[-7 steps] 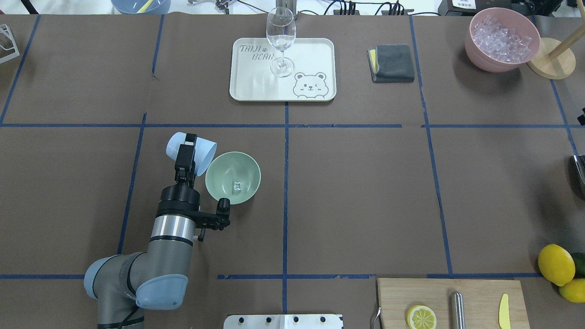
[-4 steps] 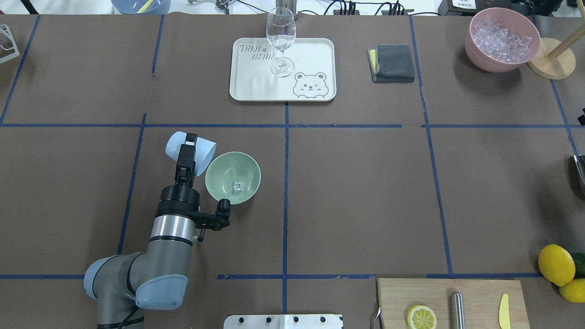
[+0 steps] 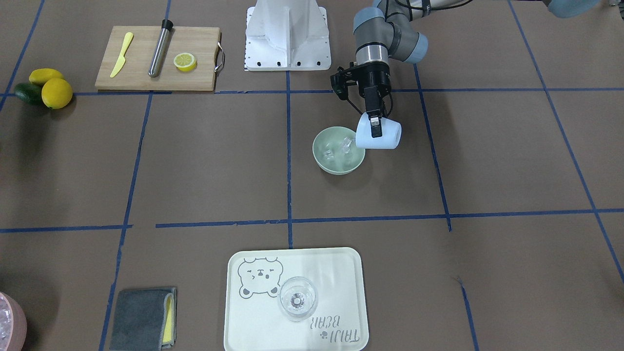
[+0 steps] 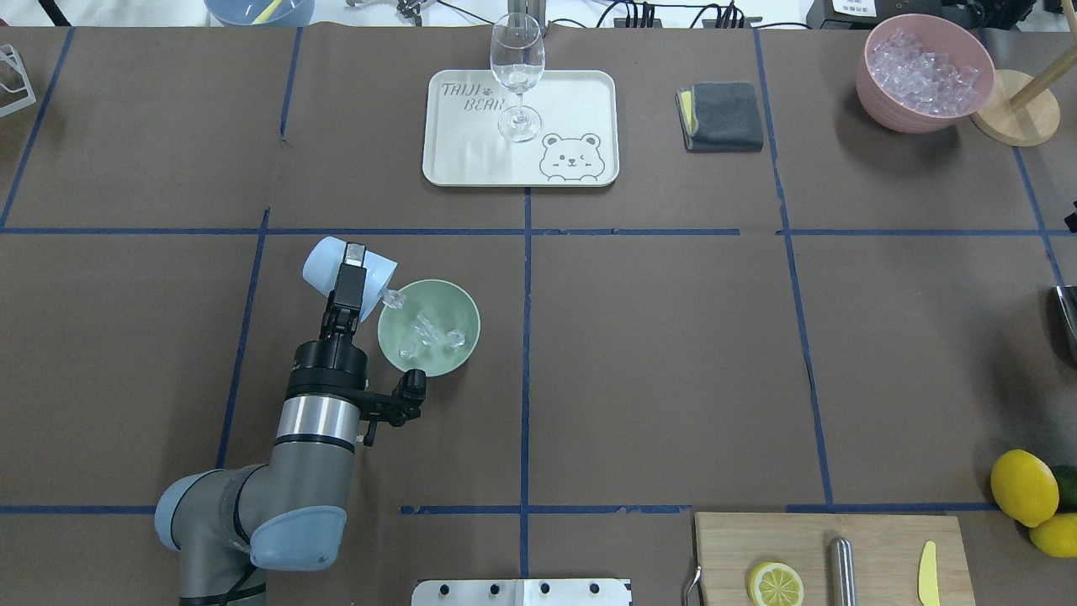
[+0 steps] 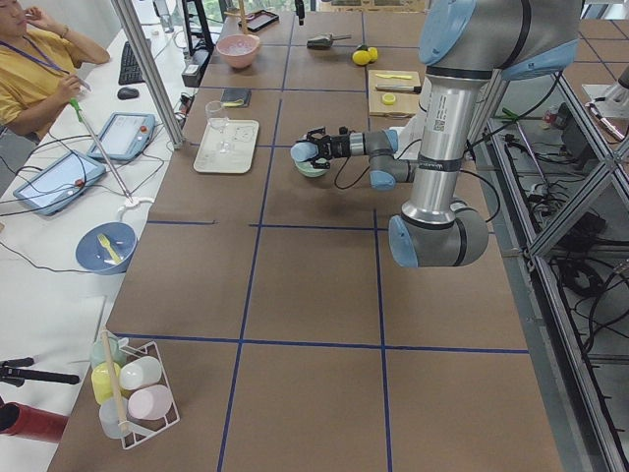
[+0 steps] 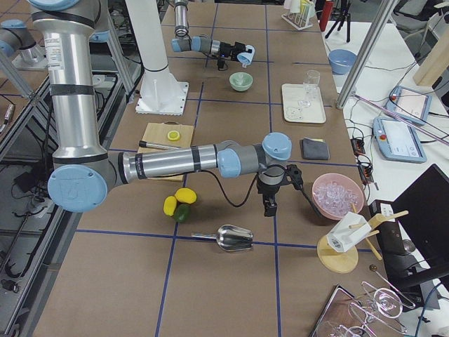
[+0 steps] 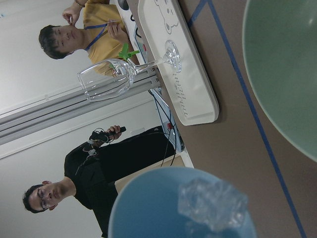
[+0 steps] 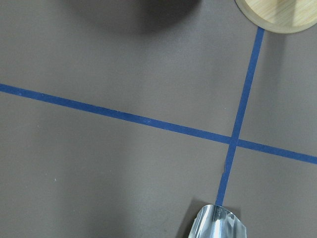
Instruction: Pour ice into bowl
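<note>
My left gripper point(image 4: 353, 263) is shut on a pale blue cup point(image 4: 330, 266) and holds it tipped on its side, mouth over the left rim of the sage-green bowl point(image 4: 468, 313). Several clear ice cubes point(image 4: 425, 333) lie in the bowl, and one is at the cup's lip. The front-facing view shows the same: gripper point(image 3: 374, 129), cup point(image 3: 387, 136), bowl point(image 3: 340, 167), ice point(image 3: 336, 149). In the left wrist view a lump of ice point(image 7: 213, 203) sits at the cup's rim point(image 7: 143, 198), beside the bowl point(image 7: 287, 74). My right gripper point(image 6: 269, 208) shows only in the exterior right view, and it is open.
A wine glass point(image 4: 517, 76) stands on a white bear tray point(image 4: 576, 101) at the back. A grey cloth point(image 4: 722, 116) and a pink bowl of ice point(image 4: 892, 105) are back right. A cutting board point(image 4: 875, 547) and lemons point(image 4: 1022, 486) lie front right. A metal scoop point(image 6: 235, 239) lies near my right arm.
The cup has tipped further toward the bowl. More ice has slid out: the bowl held one small piece before and now holds several cubes.
</note>
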Available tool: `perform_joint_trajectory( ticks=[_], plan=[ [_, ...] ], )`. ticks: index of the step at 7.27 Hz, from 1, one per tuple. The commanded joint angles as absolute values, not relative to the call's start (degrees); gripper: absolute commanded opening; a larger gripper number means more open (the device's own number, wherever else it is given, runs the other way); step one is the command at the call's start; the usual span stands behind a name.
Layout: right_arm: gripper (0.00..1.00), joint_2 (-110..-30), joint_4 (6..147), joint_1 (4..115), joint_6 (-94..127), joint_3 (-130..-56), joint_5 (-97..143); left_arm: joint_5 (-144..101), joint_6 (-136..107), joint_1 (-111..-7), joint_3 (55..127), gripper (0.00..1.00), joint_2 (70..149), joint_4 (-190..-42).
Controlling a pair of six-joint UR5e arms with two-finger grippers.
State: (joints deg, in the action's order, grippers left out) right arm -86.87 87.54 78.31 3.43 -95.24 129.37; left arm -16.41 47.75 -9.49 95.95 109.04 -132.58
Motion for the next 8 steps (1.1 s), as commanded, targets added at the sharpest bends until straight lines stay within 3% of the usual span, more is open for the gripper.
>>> perform_joint_trajectory(
  ticks=[1, 8],
  plan=[
    [1.0, -87.1, 87.5, 78.3, 3.4, -95.3, 129.4, -15.9, 48.5, -9.5, 95.9, 0.0, 109.1, -132.8],
    [1.0, -87.3, 87.5, 78.3, 3.4, -95.4, 129.4, -16.0, 48.4, -9.5, 96.2, 0.0, 108.8, -140.5]
  ],
)
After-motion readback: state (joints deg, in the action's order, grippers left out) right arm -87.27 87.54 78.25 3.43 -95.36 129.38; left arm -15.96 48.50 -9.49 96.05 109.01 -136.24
